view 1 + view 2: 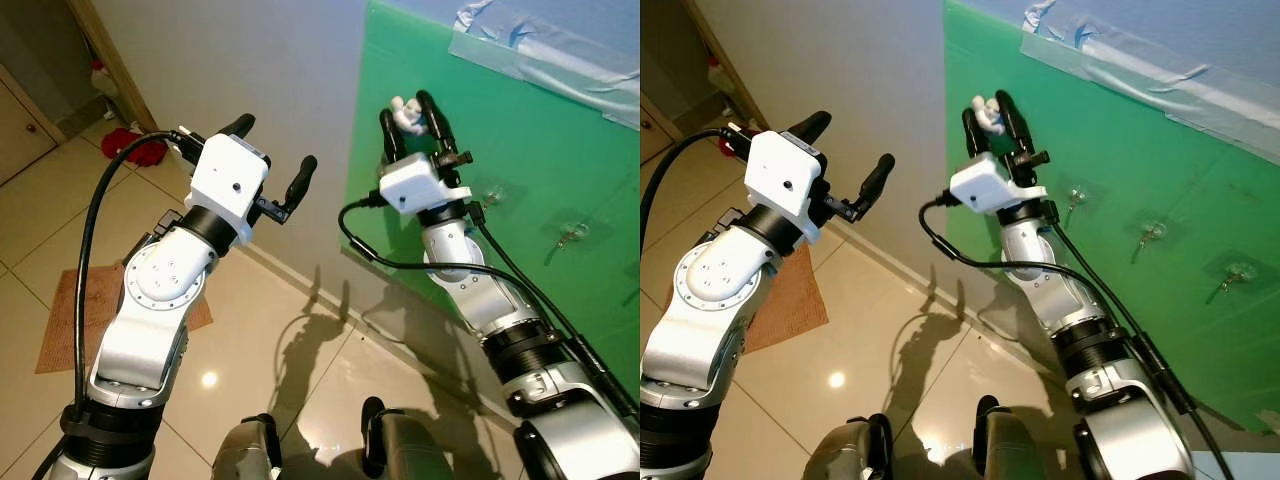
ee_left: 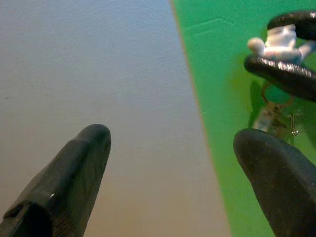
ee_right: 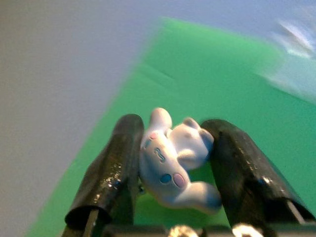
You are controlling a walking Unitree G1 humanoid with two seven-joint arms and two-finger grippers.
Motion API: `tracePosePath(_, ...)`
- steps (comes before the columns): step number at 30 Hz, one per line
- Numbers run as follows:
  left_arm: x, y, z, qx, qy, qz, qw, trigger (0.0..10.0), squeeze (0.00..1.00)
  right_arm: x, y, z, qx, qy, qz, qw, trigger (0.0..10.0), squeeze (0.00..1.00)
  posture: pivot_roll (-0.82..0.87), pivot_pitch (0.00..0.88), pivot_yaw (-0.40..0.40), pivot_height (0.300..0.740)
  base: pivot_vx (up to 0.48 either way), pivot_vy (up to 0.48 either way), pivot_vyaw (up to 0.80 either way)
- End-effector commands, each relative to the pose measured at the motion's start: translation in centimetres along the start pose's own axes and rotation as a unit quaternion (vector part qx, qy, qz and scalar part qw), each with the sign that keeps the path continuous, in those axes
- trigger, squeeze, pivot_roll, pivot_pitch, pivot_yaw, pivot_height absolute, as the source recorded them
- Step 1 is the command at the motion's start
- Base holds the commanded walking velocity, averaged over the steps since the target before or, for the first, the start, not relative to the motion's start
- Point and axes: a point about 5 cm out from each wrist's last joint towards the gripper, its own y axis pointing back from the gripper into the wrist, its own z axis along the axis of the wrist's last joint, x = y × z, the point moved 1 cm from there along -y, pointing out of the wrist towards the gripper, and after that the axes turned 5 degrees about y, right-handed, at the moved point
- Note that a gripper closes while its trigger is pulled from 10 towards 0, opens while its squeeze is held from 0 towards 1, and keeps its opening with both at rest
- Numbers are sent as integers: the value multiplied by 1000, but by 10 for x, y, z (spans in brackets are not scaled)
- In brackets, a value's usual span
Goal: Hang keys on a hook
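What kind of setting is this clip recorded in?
Probably a room in a home set up for a test: glossy tiled floor, a small brown mat, and a green sheet taped to the wall carrying clear hooks.

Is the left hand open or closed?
Open. The left hand has its two black fingers spread wide with only wall between them. The right hand is shut on the white charm.
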Motion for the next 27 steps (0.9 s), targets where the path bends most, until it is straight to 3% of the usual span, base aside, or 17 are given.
tracePosePath(1, -2, 3, -1, 1, -3, -7, 1000, 10000, 0, -15, 2, -4, 57, -105, -44, 992, 0, 0, 33, 187, 47, 740, 0, 0, 0)
tracePosePath(3, -1, 3, -5, 7, 3, -2, 1000, 10000, 0, -23, 10, -1, 76, -146, -51, 985, 0, 0, 11, 180, 37, 740, 0, 0, 0)
tracePosePath(12, -5, -3, -15, 10, 18, 4, 1000, 10000, 0, -43, 41, 22, 78, -178, -25, 981, 0, 0, -77, 151, -4, 740, 0, 0, 0)
tracePosePath(15, -8, -6, -19, 9, 23, 3, 1000, 10000, 0, -41, 56, 31, 106, -250, 5, 962, 0, 0, -104, 144, -12, 740, 0, 0, 0)
tracePosePath(16, -9, -7, -20, 8, 25, 1, 1000, 10000, 0, -39, 60, 33, 115, -287, 13, 951, 0, 0, -116, 140, -11, 740, 0, 0, 0)
tracePosePath(17, -11, -9, -21, 8, 28, -2, 1000, 10000, 0, -37, 65, 32, 144, -354, 21, 924, 0, 0, -129, 137, -10, 740, 0, 0, 0)
tracePosePath(18, -11, -10, -22, 8, 29, -3, 1000, 10000, 0, -36, 67, 31, 155, -372, 25, 915, 0, 0, -129, 137, -10, 740, 0, 0, 0)
tracePosePath(20, -12, -11, -23, 11, 33, -4, 999, 10000, 0, -36, 72, 27, 177, -391, 38, 902, 0, 0, -140, 134, -8, 740, 0, 0, 0)
tracePosePath(27, -16, -13, -29, 16, 49, -11, 999, 10000, 0, -47, 84, 26, 202, -411, 75, 886, 0, 0, -166, 137, 5, 740, 0, 0, 0)
